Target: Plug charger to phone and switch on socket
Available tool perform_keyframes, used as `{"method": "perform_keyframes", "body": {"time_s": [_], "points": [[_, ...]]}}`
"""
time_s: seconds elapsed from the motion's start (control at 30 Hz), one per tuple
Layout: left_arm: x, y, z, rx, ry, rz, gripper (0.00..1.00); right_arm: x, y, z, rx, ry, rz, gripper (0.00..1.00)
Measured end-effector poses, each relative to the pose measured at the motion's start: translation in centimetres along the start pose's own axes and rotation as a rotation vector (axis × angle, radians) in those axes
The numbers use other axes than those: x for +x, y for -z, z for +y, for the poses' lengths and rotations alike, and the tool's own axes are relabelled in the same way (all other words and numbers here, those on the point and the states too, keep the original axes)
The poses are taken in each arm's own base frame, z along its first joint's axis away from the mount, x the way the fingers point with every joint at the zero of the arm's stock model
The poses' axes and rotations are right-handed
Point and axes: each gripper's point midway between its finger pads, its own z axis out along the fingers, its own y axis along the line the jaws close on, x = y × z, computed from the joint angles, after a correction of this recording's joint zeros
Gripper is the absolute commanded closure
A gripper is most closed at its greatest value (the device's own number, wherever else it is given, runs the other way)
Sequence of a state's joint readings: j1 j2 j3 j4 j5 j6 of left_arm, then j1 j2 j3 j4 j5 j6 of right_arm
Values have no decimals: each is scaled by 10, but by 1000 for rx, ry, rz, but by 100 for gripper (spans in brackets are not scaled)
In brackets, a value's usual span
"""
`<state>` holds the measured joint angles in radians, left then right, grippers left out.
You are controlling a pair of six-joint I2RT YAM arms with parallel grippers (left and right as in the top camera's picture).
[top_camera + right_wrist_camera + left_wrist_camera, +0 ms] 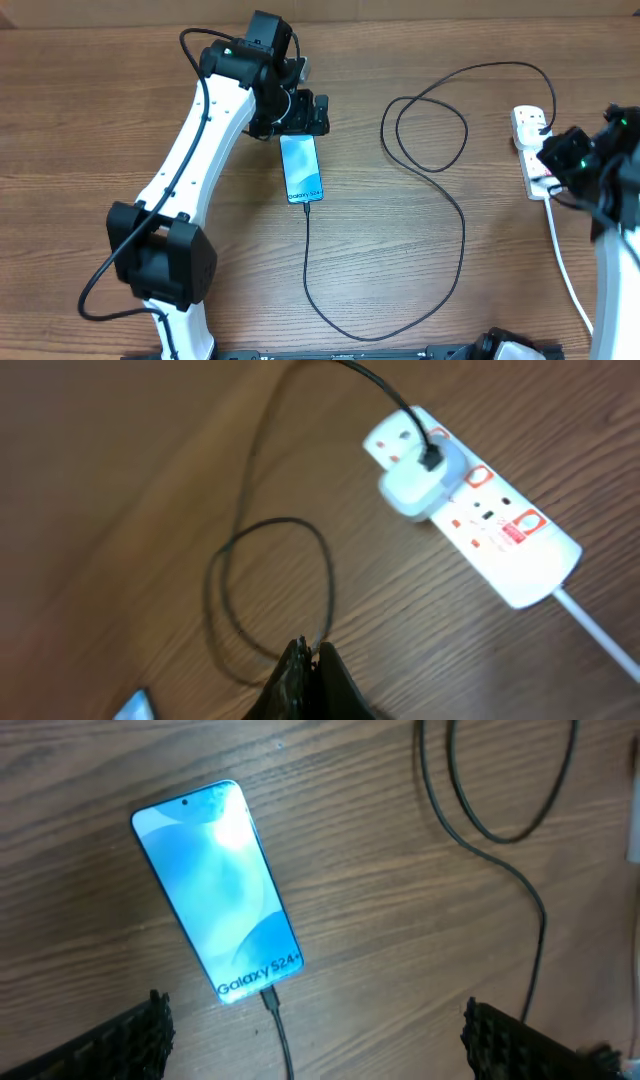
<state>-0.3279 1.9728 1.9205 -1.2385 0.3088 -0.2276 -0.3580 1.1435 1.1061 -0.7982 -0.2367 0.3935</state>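
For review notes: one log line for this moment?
charger: joins phone, socket | left gripper: open by phone | right gripper: shut near socket

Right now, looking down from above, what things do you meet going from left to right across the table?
phone → charger, curled in a loop → socket. The arms overlap these, so I left them out.

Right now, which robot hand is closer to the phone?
Left. The left gripper hangs open right by the top end of the phone. The right gripper is far across the table, shut, next to the power strip.
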Motion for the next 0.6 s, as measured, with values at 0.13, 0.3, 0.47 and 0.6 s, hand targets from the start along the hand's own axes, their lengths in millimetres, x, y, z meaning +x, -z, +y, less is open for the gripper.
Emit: {"method": "perform_keyframes", "body": {"time_s": [0.13,0.3,0.47,0.6], "points": [[7,37,-10,9,-45,-56,2,14,48,42,-155,116,-50,96],[29,101,-22,6,-93,-158,0,59,90,94,-382,319,-7,78],[62,149,-21,-33,-106,-213,0,103,102,121,-508,480,104,0],[82,180,-21,-51,-123,-290,0,135,103,137,-567,589,190,0]]}}
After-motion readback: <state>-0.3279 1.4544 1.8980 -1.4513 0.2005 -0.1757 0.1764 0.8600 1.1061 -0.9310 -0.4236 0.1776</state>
